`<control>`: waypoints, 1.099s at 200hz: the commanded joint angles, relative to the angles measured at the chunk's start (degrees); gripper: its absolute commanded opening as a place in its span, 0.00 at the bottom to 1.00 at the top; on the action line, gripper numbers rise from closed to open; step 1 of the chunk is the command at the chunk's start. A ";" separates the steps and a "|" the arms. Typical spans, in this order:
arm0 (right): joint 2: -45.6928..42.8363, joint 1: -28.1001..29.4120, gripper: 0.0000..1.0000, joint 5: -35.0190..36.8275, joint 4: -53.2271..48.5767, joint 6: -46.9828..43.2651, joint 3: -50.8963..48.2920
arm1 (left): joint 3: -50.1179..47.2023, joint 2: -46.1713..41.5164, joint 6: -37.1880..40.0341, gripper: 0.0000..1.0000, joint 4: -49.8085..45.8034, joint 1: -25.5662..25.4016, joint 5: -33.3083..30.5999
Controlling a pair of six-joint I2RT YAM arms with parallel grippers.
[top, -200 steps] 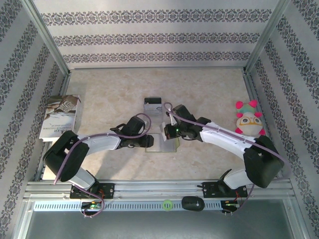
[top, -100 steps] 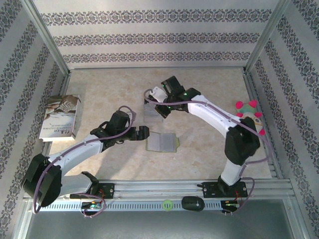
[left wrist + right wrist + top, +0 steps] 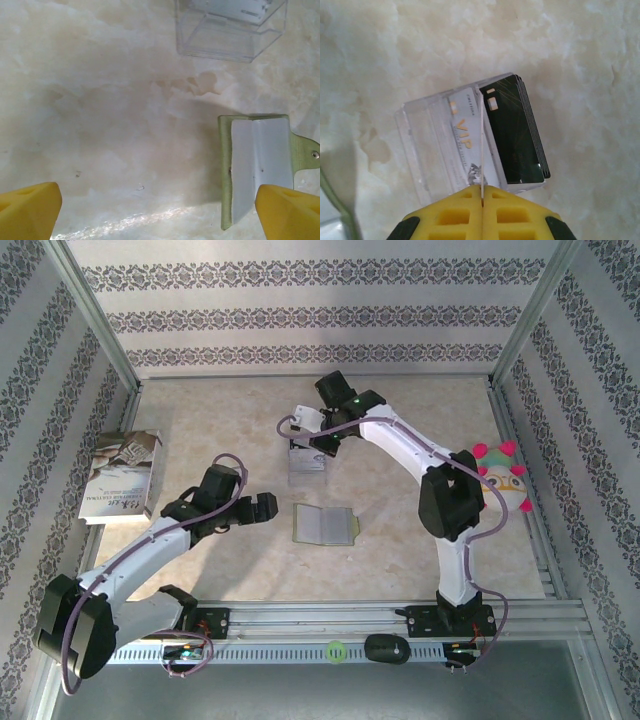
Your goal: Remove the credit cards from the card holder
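The card holder (image 3: 325,523) lies open and flat mid-table, olive rim around pale glossy inner faces (image 3: 260,167). My left gripper (image 3: 262,508) hangs open just left of it, and between its yellow fingertips (image 3: 30,207) there is bare table. Farther back, my right gripper (image 3: 312,430) is shut on one credit card (image 3: 481,145), seen edge-on as a thin white line. It holds that card above a clear plastic box (image 3: 422,142). In the box lie a pale VIP card (image 3: 465,142) and a stack of black cards (image 3: 515,130).
A printed booklet (image 3: 122,475) lies by the left wall. A plush toy (image 3: 497,478) sits at the right wall. The clear box (image 3: 306,460) stands behind the card holder. Metal frame posts and patterned walls close in the table on three sides.
My left gripper opened and drew back to the left, away from the card holder. My right arm swung from the holder to the back, over the clear box, with the card.
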 commanded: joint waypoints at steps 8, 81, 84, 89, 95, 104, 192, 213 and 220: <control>3.52 -0.37 0.00 -1.06 -3.73 -5.59 3.82 | 0.02 1.04 0.14 0.99 -3.52 1.54 -0.70; 6.40 -0.57 0.00 -4.27 -6.87 -9.23 6.31 | -0.49 4.15 -0.75 0.99 -2.77 3.26 0.09; 6.58 -0.57 0.00 -4.17 -7.03 -9.29 6.37 | -0.55 4.27 -0.84 0.99 -2.62 3.21 0.16; 6.88 -0.57 0.00 -3.93 -7.18 -9.44 6.47 | -0.51 4.42 -0.91 0.99 -2.49 3.29 0.27; 7.18 -0.57 0.00 -3.66 -7.25 -9.64 6.58 | -0.50 4.63 -1.00 0.99 -2.24 3.41 0.48; 7.59 -0.57 0.00 -3.21 -7.30 -9.87 6.66 | -0.59 4.89 -1.05 0.99 -1.97 3.43 0.61; 9.69 0.13 0.18 -3.31 -6.87 -9.45 7.46 | -0.71 4.99 -0.96 0.99 -1.53 3.48 0.89; 7.89 0.13 0.38 -4.18 -1.67 -6.19 5.92 | -0.91 4.30 -0.82 0.99 -0.81 3.55 1.46; 6.62 0.13 0.45 -4.83 1.00 -4.67 4.79 | -0.88 3.87 -0.59 0.99 -0.43 3.54 1.82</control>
